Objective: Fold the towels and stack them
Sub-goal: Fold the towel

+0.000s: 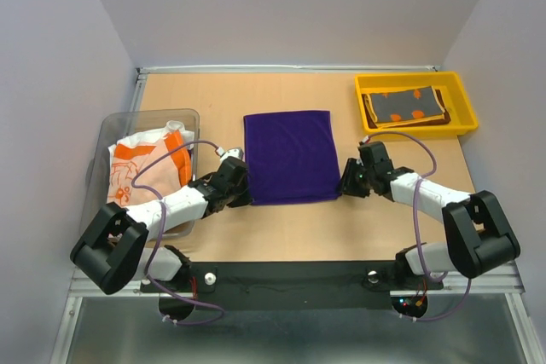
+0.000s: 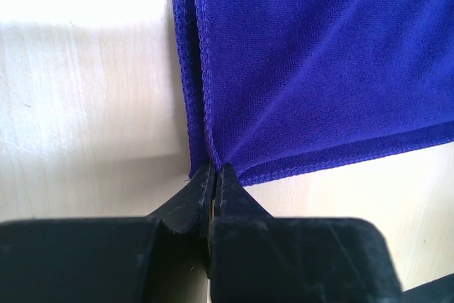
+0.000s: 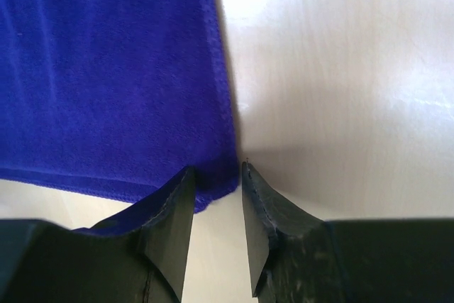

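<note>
The purple towel (image 1: 291,157) lay flat in the middle of the counter (image 1: 281,232), folded into a rectangle with 2 layers showing along its left edge in the left wrist view. The left tool (image 2: 215,175) was pinched tight on the towel's near left corner, and creases fanned out across the cloth from that pinch. The right tool (image 3: 216,175) sat at the near right corner with its 2 fingers (image 3: 170,211) apart; the corner lay in the gap between them, and neither finger was pressing the cloth.

An orange-and-white towel (image 1: 141,168) was crumpled in the clear bin (image 1: 183,117) at the left edge of the counter, just beside the left arm. A dark towel with orange patches (image 1: 401,106) lay folded in the yellow tray (image 1: 461,100) at the far right corner, well apart from the purple one.
</note>
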{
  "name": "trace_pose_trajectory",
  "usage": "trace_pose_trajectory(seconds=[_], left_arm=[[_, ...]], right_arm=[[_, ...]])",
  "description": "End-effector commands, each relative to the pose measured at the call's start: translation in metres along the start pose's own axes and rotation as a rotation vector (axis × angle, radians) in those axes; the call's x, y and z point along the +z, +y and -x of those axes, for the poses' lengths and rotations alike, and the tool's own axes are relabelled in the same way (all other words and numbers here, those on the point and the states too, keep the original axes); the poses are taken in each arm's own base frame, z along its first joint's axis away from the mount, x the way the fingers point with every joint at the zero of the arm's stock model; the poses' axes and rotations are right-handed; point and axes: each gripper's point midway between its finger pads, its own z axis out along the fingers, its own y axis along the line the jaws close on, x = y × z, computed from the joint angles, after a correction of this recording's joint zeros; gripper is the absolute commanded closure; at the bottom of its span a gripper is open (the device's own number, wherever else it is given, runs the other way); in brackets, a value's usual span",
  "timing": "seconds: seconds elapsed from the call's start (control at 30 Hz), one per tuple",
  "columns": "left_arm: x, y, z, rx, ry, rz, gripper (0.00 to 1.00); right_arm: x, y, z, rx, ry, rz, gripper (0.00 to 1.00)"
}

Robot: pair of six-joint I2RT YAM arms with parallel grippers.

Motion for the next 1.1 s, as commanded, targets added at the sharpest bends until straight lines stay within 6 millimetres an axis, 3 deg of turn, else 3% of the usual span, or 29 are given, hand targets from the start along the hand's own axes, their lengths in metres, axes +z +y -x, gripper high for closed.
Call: trace_pose_trajectory(seconds=[0.0,0.07,0.17,0.37,0.57,0.7,0.97,1.07], left_arm=[[-0.002,0.001,0.003,0.009,-0.019,-0.003,1.00],[-0.003,-0.001,0.004,0.008,-0.022,-0.006,1.00],[-0.004,-0.001,0.006,0.008,-0.026,-0.006,1.00],[-0.005,0.002,0.007,0.014,-0.026,0.019,1.00],[-0.012,0.004,0.015,0.017,-0.050,0.041,1.00],[-0.015,-0.001,0.019,0.021,-0.050,0.032,1.00],[-0.005,0.013,-0.006,0.026,0.029,0.060,1.00],[-0.002,0.016,-0.013,0.023,0.050,0.062,1.00]], right_arm=[[0.008,-0.006,0.000,-0.025,-0.006,-0.015,0.62],[0.009,-0.007,-0.005,-0.027,0.015,-0.009,0.63],[0.009,-0.005,-0.007,-0.028,0.019,0.000,0.72],[0.002,-0.004,0.004,-0.040,-0.026,-0.010,0.89],[-0.019,0.007,0.027,-0.084,-0.075,-0.015,0.90],[-0.027,0.010,0.026,-0.097,-0.049,-0.013,0.89],[-0.016,-0.013,-0.013,-0.078,0.063,-0.054,0.89],[-0.015,-0.019,-0.020,-0.074,0.076,-0.066,0.89]])
